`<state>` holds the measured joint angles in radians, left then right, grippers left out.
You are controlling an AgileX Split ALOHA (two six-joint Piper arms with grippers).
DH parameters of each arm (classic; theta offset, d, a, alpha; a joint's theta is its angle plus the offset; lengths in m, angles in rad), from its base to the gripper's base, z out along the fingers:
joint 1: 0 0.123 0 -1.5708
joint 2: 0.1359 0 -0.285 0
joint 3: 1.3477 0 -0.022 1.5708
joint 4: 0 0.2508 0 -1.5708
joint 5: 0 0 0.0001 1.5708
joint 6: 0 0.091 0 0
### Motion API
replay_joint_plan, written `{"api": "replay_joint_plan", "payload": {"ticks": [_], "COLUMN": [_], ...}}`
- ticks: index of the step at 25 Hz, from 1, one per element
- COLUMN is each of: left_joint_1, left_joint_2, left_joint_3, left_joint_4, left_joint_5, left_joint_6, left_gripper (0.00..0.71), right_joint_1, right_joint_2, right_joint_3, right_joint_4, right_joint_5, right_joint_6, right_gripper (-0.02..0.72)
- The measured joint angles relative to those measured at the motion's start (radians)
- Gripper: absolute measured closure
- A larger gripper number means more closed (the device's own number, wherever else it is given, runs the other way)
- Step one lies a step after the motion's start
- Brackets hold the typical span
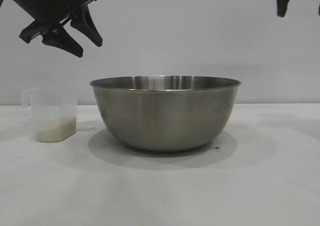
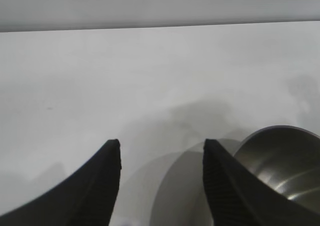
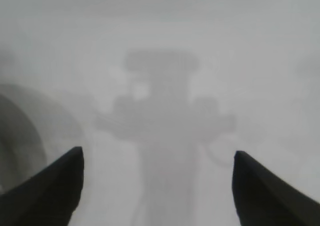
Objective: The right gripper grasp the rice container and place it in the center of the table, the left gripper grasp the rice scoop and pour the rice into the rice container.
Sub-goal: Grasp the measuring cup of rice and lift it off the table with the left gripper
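The steel rice container (image 1: 165, 113) stands on the white table (image 1: 160, 191) near its middle. To its left stands the translucent rice scoop (image 1: 52, 115), upright, with a pale layer of rice (image 1: 54, 131) in its bottom. My left gripper (image 1: 87, 45) hangs open high above the scoop, tilted, holding nothing. In the left wrist view the left gripper (image 2: 162, 146) frames bare table, with the rice container (image 2: 285, 161) beside one finger. My right gripper (image 1: 282, 1) is at the top right edge, well above the table. The right gripper (image 3: 159, 156) stands open and empty over the table, the rice container (image 3: 20, 136) off to one side.
A plain pale wall stands behind the table. The right arm's shadow falls on the table below that gripper.
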<state>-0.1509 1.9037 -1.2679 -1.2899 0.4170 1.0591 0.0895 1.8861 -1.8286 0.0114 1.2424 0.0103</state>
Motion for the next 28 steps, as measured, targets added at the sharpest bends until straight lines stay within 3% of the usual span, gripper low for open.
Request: {"api": "replay_joint_plan", "payload": {"ticks": [9,28], "left_joint_1": [0.0,0.0], "left_joint_2": [0.0,0.0], "left_joint_3": [0.0,0.0], "left_joint_4": [0.0,0.0], "left_joint_5": [0.0,0.0], "left_joint_6": [0.0,0.0], "left_gripper": [0.385,0.385], "right_joint_1": [-0.018,-0.018], "right_joint_2": [-0.318,-1.299], "right_joint_3": [0.261,0.972], "right_joint_4": [-0.011,-0.009], "right_joint_5": [0.002,-0.006], "right_joint_6": [0.0,0.0], "right_gripper": [0.141,0.141]}}
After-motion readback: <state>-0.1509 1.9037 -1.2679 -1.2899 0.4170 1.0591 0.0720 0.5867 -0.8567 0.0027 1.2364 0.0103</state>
